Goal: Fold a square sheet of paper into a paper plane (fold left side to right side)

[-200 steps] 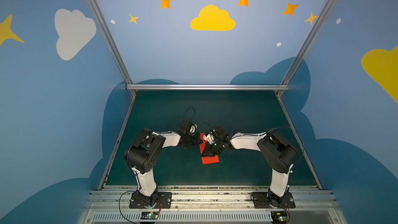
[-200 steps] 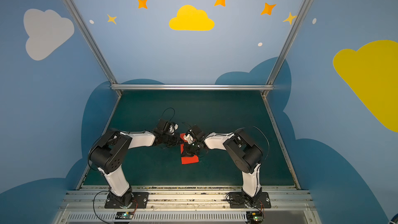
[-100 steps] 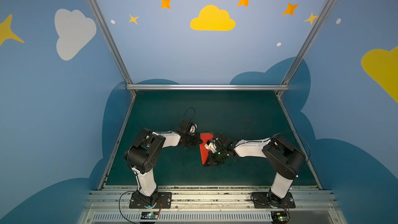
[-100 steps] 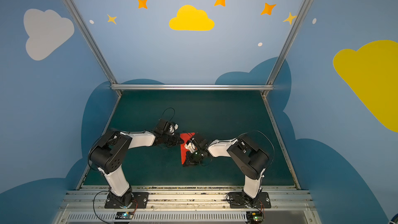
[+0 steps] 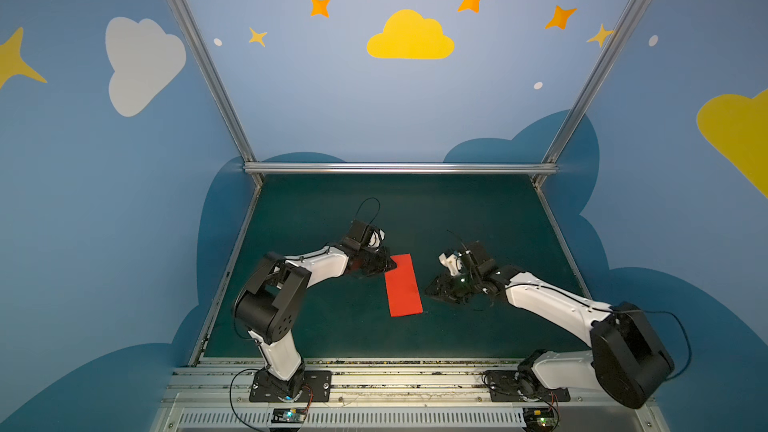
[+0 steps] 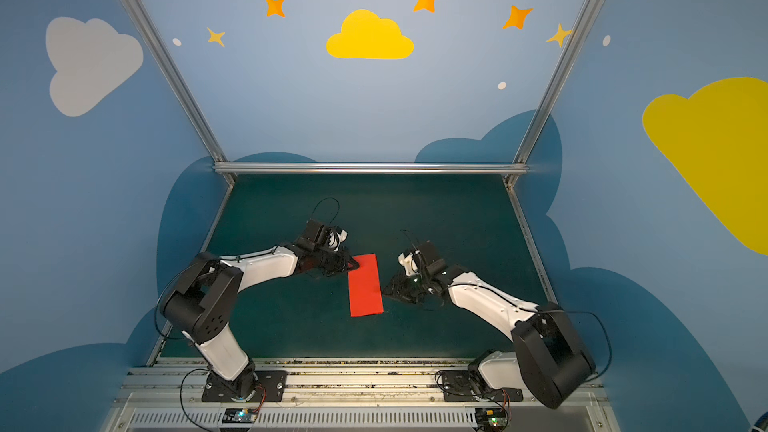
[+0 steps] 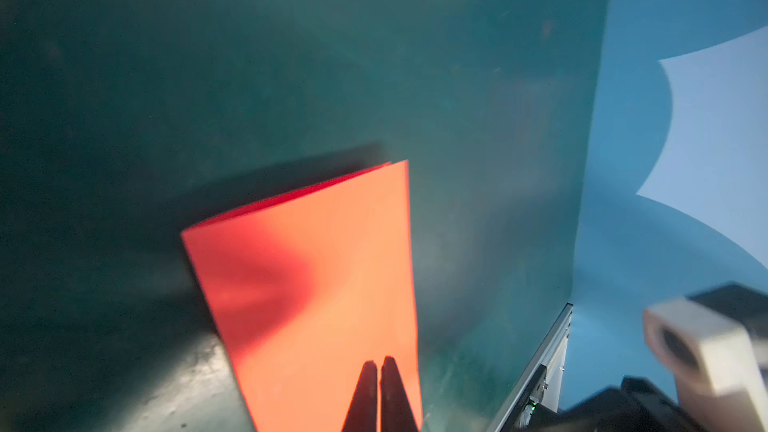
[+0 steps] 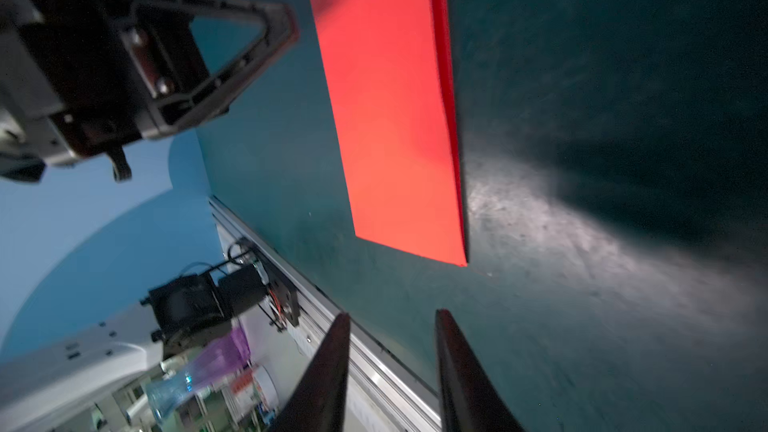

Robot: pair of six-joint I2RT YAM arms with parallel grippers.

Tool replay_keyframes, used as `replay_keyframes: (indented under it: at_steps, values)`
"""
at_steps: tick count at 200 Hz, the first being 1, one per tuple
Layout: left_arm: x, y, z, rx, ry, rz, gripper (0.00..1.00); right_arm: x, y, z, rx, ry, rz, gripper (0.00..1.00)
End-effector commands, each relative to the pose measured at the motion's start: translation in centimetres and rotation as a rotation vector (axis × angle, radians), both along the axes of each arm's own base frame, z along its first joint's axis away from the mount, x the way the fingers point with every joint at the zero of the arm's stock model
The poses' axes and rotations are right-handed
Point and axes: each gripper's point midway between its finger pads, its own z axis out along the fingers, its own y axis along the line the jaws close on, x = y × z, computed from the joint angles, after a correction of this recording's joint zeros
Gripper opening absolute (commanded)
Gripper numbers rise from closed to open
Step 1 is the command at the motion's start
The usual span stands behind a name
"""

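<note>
The square sheet of paper [image 5: 403, 284] [image 6: 365, 284] is bright red and lies folded in half as a narrow rectangle on the green mat. Its two layers show at the open edge in the wrist views [image 7: 316, 284] [image 8: 395, 118]. My left gripper [image 5: 390, 263] [image 6: 352, 264] [image 7: 379, 361] is shut, its tips over the sheet's far left corner. My right gripper [image 5: 430, 290] [image 6: 388, 288] [image 8: 392, 317] stands open with nothing between its fingers, just right of the sheet and apart from it. A paper plane is out of view.
An aluminium rail [image 5: 374, 367] runs along the mat's front edge, and another rail [image 5: 399, 168] along the back. Blue painted walls close in both sides. The left gripper's black body [image 8: 187, 56] hangs beside the sheet in the right wrist view.
My right gripper has let go, opened and drawn back to the right, off the sheet. The sheet now lies flat, folded in half. The left arm has hardly moved.
</note>
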Motion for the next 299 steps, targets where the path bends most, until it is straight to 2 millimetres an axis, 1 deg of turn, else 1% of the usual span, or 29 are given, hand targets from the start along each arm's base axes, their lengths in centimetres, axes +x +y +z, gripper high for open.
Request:
replay_keyframes:
  at_steps: [1, 18, 45, 70, 86, 114, 146, 172, 206, 244, 285, 299]
  values:
    - [0.2, 0.8, 0.9, 0.051, -0.016, 0.000, 0.08, -0.1, -2.1, -0.3, -0.073, 0.016, -0.013, 0.44]
    - [0.6, 1.3, 0.9, 0.084, -0.024, 0.013, 0.07, 0.0, -2.2, -0.6, -0.068, 0.031, 0.002, 0.47]
    - [0.9, 2.1, 0.3, 0.142, -0.025, 0.029, 0.03, 0.1, -1.1, -1.4, -0.021, 0.062, 0.036, 0.48]
    - [1.2, 3.0, -0.3, 0.208, -0.025, 0.034, 0.03, 0.2, 0.1, -1.9, 0.043, 0.098, 0.059, 0.49]
    - [1.3, 3.5, -1.1, 0.243, -0.011, 0.036, 0.03, 0.1, 0.6, -2.4, 0.057, 0.115, 0.080, 0.49]
    - [1.4, 3.6, -2.4, 0.260, 0.013, 0.037, 0.03, -0.4, 1.4, -3.1, 0.078, 0.147, 0.113, 0.50]
    - [1.2, 3.8, -4.1, 0.284, 0.042, 0.027, 0.03, -1.3, 1.6, -4.4, 0.064, 0.173, 0.134, 0.50]
    - [1.1, 3.9, -5.1, 0.292, 0.051, 0.029, 0.03, -1.7, 1.8, -5.3, 0.063, 0.193, 0.138, 0.49]
    - [0.9, 4.0, -6.3, 0.300, 0.067, 0.021, 0.03, -1.7, 2.5, -5.9, 0.059, 0.203, 0.137, 0.49]
    - [0.5, 4.1, -6.7, 0.285, 0.075, 0.015, 0.03, -1.6, 3.3, -6.3, 0.043, 0.204, 0.134, 0.48]
    - [0.4, 3.7, -6.6, 0.271, 0.079, -0.009, 0.03, -1.5, 3.4, -6.5, 0.032, 0.199, 0.123, 0.48]
    - [0.3, 3.8, -6.8, 0.273, 0.082, -0.011, 0.03, -1.5, 3.5, -6.4, 0.030, 0.195, 0.119, 0.46]
